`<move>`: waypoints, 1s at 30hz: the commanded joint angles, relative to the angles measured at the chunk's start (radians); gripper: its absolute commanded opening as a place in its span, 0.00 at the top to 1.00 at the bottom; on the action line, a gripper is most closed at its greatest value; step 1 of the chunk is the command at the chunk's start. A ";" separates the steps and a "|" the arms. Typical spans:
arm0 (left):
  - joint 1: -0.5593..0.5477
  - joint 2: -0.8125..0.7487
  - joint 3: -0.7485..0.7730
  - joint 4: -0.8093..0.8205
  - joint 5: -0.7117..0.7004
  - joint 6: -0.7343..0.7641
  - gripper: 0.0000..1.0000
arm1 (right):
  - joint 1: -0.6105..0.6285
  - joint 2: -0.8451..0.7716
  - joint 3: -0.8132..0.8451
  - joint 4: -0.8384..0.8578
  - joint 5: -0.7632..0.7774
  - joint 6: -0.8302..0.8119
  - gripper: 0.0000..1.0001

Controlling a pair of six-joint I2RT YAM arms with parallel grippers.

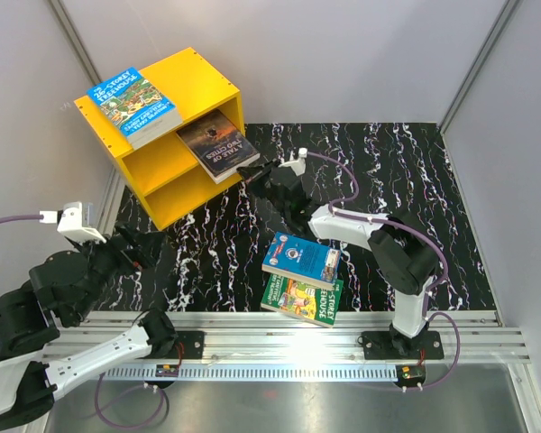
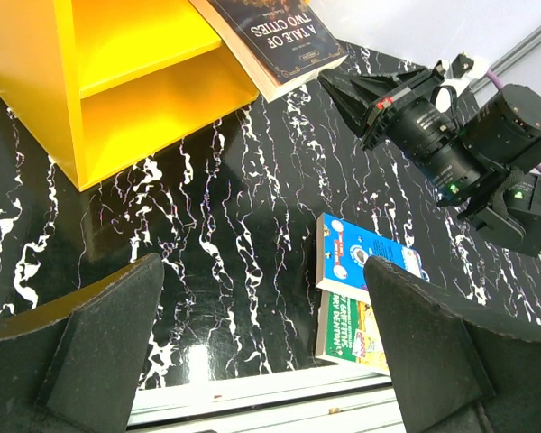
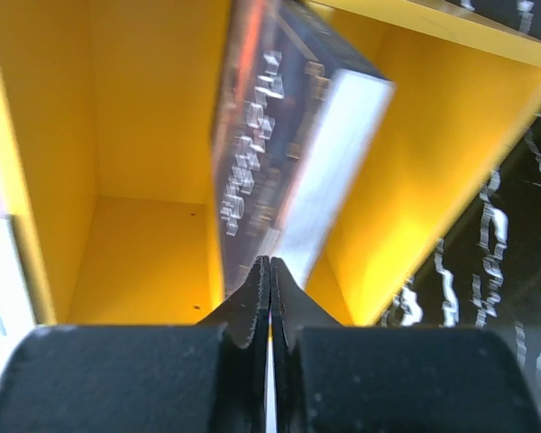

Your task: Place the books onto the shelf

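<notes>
The yellow shelf [image 1: 205, 79] stands at the back left. A blue and green Treehouse book [image 1: 133, 106] lies flat on its top. A dark book [image 1: 218, 144] rests on the middle board and sticks out of the front. My right gripper [image 1: 251, 171] is at that book's protruding corner, shut with nothing between its jaws; in the right wrist view its tips [image 3: 270, 262] meet just under the dark book [image 3: 261, 135]. A blue book [image 1: 300, 257] lies on a green book [image 1: 299, 302] near the front edge. My left gripper [image 2: 261, 271] hovers open over the table.
The table has a black marbled top [image 1: 406, 171] and a metal rail [image 1: 279, 343] along its front edge. Grey walls close in the back and both sides. The shelf's lower compartment [image 2: 153, 113] holds nothing that I can see.
</notes>
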 commanded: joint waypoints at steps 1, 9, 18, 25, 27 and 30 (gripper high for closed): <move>-0.004 -0.007 -0.021 0.051 -0.006 0.003 0.03 | -0.006 -0.051 -0.040 0.042 0.015 0.004 1.00; -0.002 -0.002 -0.049 0.085 0.007 0.000 0.03 | -0.006 -0.047 -0.066 0.060 0.020 -0.002 1.00; -0.002 -0.005 -0.035 0.059 -0.013 0.000 0.03 | -0.027 0.027 0.076 0.025 0.008 -0.027 1.00; -0.004 -0.005 -0.028 0.042 -0.033 0.008 0.02 | -0.064 0.148 0.219 0.010 -0.054 -0.007 1.00; -0.002 -0.004 -0.026 0.037 -0.044 0.009 0.02 | -0.069 0.165 0.253 0.004 -0.068 -0.004 1.00; -0.002 -0.004 -0.031 0.042 -0.053 0.017 0.01 | -0.070 0.194 0.287 0.004 -0.083 0.000 1.00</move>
